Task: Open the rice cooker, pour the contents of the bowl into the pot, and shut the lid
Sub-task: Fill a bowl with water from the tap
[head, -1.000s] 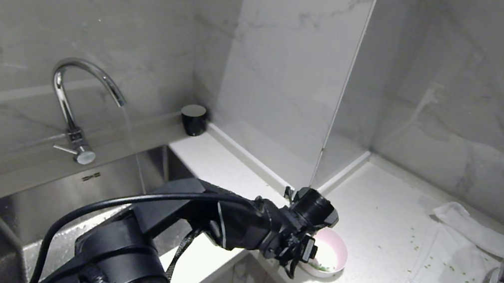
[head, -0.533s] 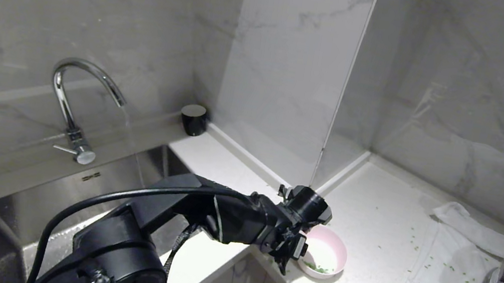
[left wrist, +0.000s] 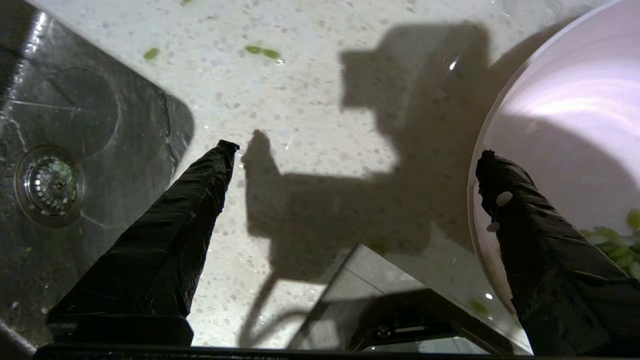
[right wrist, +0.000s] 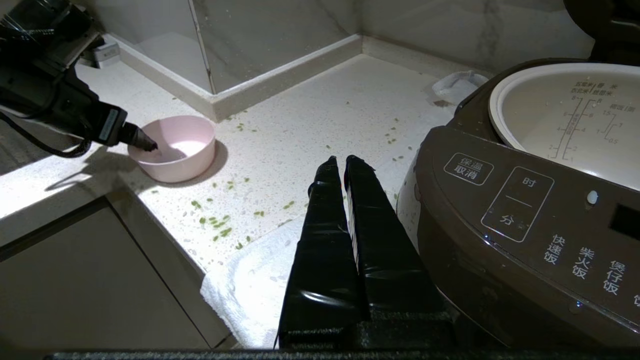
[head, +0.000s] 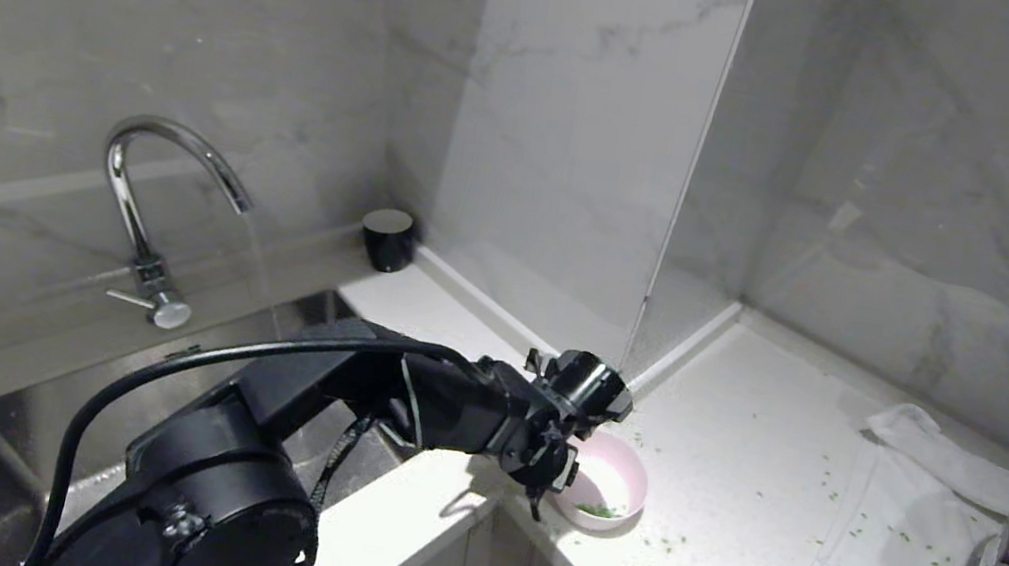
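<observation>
Rice cooker, large, dark brown and rounded, is seen nearest in the right wrist view, at the right end of the pale speckled stone counter, with white-labelled buttons on its front panel. Its lid cannot be made out beyond a dark shape at the frame edge, but the round cream-white inner pot is exposed, so the opening step is judged done. No green grains can be seen in the visible part of the pot. The right gripper is held just before the cooker, above a white cloth, with its black fingers pressed together on nothing.

Farther along the counter, past a scatter of tiny bright green grain-like bits, the small round bowl, pale pink outside and white inside, is found upright near the counter's front edge, well apart from the cooker. A few green grains lie in its bottom. The left gripper is spread wide at the bowl's rim: one fingertip is seen over the bowl's inside, the other over bare counter, so the rim is straddled but not clamped.

The step in hand is judged to be the taking of the bowl for pouring. The next move calls for the fingers to be lowered and shut on the rim wall, firmly enough that the bowl is not tipped toward the nearby edge, before it is carried level to the pot.

Beyond the left arm, a steel sink and curved chrome tap are set against the grey marble wall.
</observation>
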`<state>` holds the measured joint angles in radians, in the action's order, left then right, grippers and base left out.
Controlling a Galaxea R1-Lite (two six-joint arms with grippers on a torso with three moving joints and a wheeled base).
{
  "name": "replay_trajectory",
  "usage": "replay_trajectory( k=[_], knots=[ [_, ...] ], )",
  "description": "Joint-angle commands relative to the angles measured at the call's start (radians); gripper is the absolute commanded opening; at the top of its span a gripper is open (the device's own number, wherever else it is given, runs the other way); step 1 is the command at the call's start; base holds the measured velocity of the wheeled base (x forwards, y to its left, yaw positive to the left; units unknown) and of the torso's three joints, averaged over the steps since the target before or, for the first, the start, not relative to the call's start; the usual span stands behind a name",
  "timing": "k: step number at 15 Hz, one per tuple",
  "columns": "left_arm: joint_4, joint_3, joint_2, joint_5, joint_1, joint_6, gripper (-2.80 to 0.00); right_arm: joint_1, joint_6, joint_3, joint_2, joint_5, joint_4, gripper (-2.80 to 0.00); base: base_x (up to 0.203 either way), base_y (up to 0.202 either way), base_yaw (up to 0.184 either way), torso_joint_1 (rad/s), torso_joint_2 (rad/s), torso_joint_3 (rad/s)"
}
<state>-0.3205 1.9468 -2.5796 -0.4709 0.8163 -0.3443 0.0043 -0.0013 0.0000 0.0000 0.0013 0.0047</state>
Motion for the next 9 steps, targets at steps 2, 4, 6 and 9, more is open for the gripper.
replay_trajectory(
  k=[2,4,6,9],
  knots=[
    [-0.002,0.0,0.012,-0.002,-0.002,-0.004,0.0,0.0,0.0,0.002,-0.001,0.0,0.0,-2.8,0.0,0.0,0.0,0.0,0.0,0.0],
    [-0.002,0.001,0.003,0.007,0.019,-0.006,0.0,0.0,0.0,0.002,-0.002,0.0,0.0,-2.8,0.0,0.0,0.0,0.0,0.0,0.0],
    [-0.002,0.001,-0.013,0.008,0.038,-0.008,0.0,0.0,0.0,0.002,0.0,0.0,0.0,-2.8,0.0,0.0,0.0,0.0,0.0,0.0],
    [0.001,0.003,-0.034,0.008,0.046,-0.009,0.0,0.0,0.0,0.002,0.0,0.0,0.0,-2.8,0.0,0.0,0.0,0.0,0.0,0.0]
  ],
)
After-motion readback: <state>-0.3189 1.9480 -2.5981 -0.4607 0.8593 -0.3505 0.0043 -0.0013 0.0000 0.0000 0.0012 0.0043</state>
